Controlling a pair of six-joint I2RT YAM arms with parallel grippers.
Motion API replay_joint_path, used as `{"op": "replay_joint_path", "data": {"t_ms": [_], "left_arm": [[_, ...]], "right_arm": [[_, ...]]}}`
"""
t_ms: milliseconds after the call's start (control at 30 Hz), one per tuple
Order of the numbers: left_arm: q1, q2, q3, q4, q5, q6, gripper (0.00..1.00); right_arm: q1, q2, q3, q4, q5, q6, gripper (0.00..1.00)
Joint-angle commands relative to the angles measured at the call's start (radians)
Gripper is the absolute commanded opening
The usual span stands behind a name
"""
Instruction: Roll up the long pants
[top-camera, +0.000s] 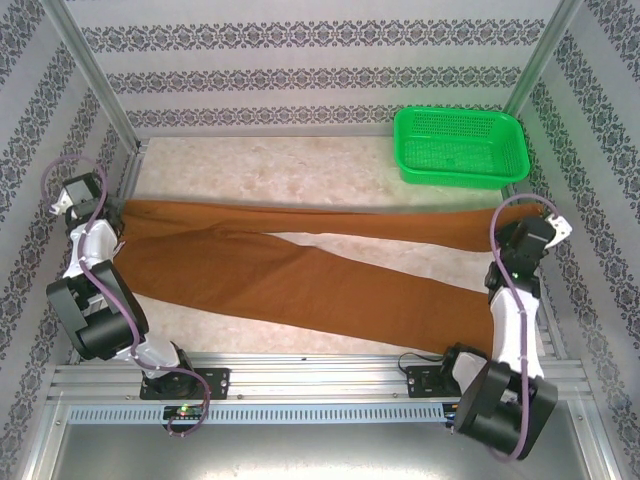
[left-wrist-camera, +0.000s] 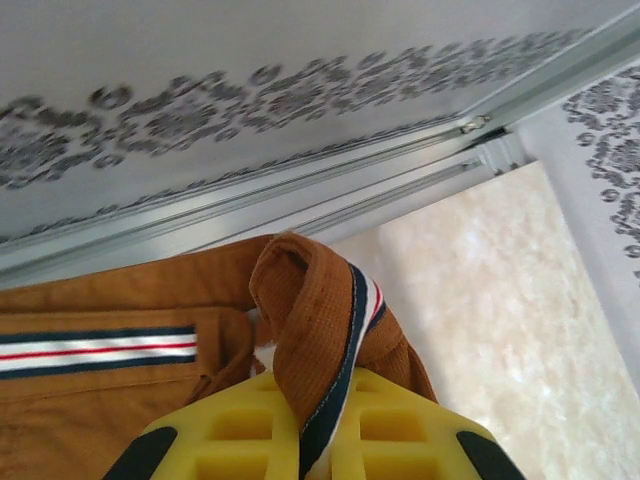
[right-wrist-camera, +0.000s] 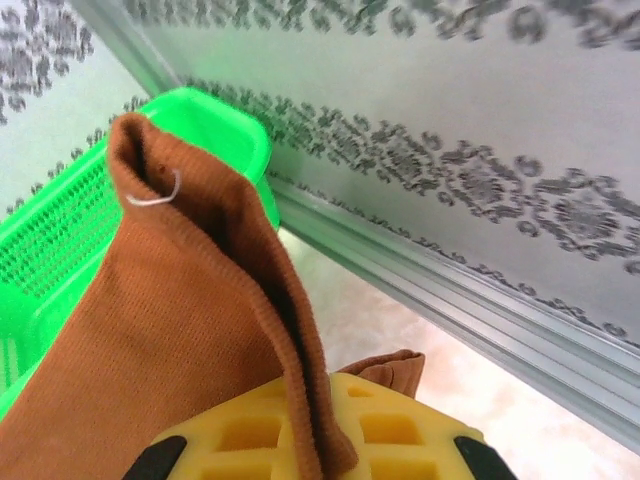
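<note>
Pants: rust-brown soft fabric long pants (top-camera: 300, 265) spread across pale marbled table (top-camera: 300, 180), waistband at left, legs running right.
Left jaws: closed on striped waistband edge (left-wrist-camera: 345, 330), fabric standing in a fold.
Right jaws: closed on leg cuff (right-wrist-camera: 190, 300), cuff upright.
Basket: green plastic mesh basket (top-camera: 460, 147), far right corner, near leg ends.

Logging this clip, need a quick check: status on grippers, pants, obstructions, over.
Left gripper shut on waistband. Right gripper shut on a leg cuff. Long pants stretched between them, not yet rolled. Green basket close behind right cuff.
</note>
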Motion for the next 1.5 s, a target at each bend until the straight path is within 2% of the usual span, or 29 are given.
{"op": "replay_joint_path", "data": {"t_ms": [0,133,400,567,700,833,1000,1033,1067,1100,1133,1267,1367,1467], "left_arm": [[0.100,0.007,-0.045,0.061,-0.162,-0.079,0.00],[0.132,0.062,-0.038,0.026,-0.173,-0.117,0.00],[0.112,0.168,0.086,-0.061,-0.109,-0.104,0.00],[0.081,0.145,0.085,-0.069,-0.157,-0.069,0.00],[0.081,0.133,0.102,-0.098,-0.181,-0.069,0.00],[0.077,0.117,0.113,-0.112,-0.207,-0.084,0.10],[0.065,0.132,0.134,-0.111,-0.208,-0.116,0.31],[0.062,0.139,0.138,-0.111,-0.206,-0.124,0.37],[0.056,0.142,0.142,-0.110,-0.209,-0.129,0.43],[0.048,0.142,0.140,-0.106,-0.216,-0.129,0.46],[0.036,0.140,0.145,-0.109,-0.234,-0.129,0.50],[-0.030,0.135,0.180,-0.104,-0.274,-0.086,0.54],[-0.096,0.136,0.247,-0.160,-0.337,-0.040,0.54],[-0.146,0.093,0.260,-0.181,-0.419,-0.019,0.55]], "right_arm": [[-0.038,-0.097,-0.033,-0.066,0.329,0.076,0.00],[-0.051,-0.225,-0.094,-0.202,0.316,0.166,0.00],[-0.036,-0.383,-0.182,-0.388,0.048,0.262,0.00],[0.023,-0.480,-0.177,-0.505,0.023,0.246,0.00],[0.100,-0.482,-0.134,-0.580,0.038,0.186,0.00],[0.145,-0.539,-0.125,-0.683,0.047,0.180,0.00],[0.179,-0.646,-0.154,-0.765,0.060,0.172,0.00],[0.188,-0.652,-0.162,-0.764,0.047,0.179,0.09],[0.193,-0.648,-0.166,-0.752,0.017,0.173,0.45],[0.194,-0.636,-0.161,-0.757,0.008,0.191,0.77],[0.194,-0.610,-0.151,-0.751,-0.014,0.193,0.97],[0.202,-0.415,-0.060,-0.683,-0.048,0.133,0.98],[0.228,-0.266,0.038,-0.662,-0.017,0.090,0.98],[0.273,-0.214,0.097,-0.658,0.033,0.082,0.98]]}}
